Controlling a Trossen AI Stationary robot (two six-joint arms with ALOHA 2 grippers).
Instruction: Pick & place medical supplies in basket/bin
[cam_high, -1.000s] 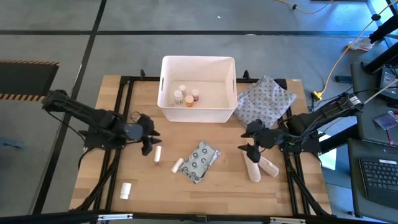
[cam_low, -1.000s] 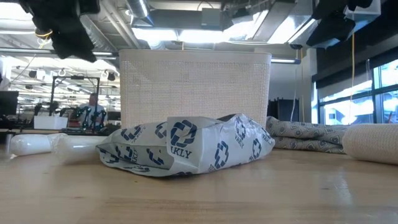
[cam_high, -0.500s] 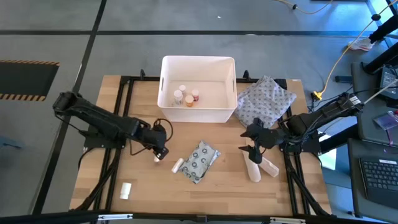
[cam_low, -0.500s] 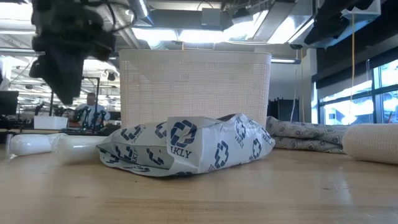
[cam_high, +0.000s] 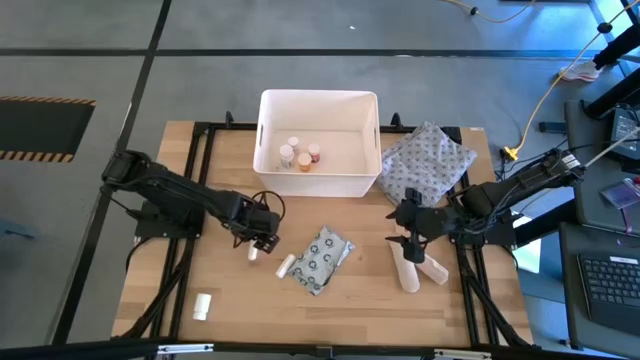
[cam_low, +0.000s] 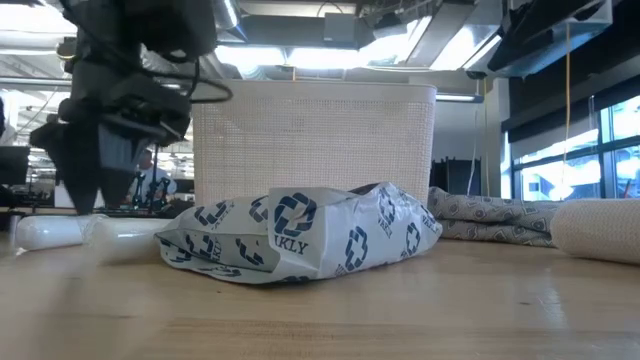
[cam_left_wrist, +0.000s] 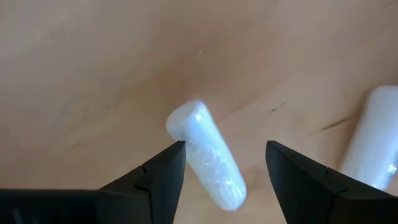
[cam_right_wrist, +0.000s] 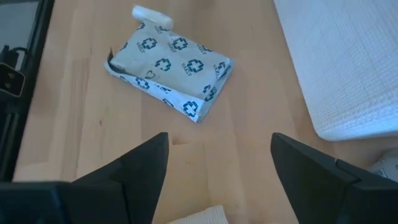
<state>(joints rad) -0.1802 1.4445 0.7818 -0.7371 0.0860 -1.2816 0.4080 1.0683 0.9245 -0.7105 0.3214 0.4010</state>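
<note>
Left claw (cam_left_wrist: 224, 163) hangs released, its dark fingers straddling a smooth white tube (cam_left_wrist: 207, 158) on the wooden desk (cam_high: 330, 310). Right claw (cam_right_wrist: 217, 168) gapes empty near the crinkled dotted packet (cam_right_wrist: 171, 71).

Second white tube (cam_left_wrist: 376, 146) — cut off at the frame edge

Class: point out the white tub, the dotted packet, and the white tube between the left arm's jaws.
white tub (cam_high: 318, 98), high view, far rim.
dotted packet (cam_high: 322, 258), high view, middle of its top face.
white tube (cam_left_wrist: 210, 160), left wrist view, middle of its body.
</note>
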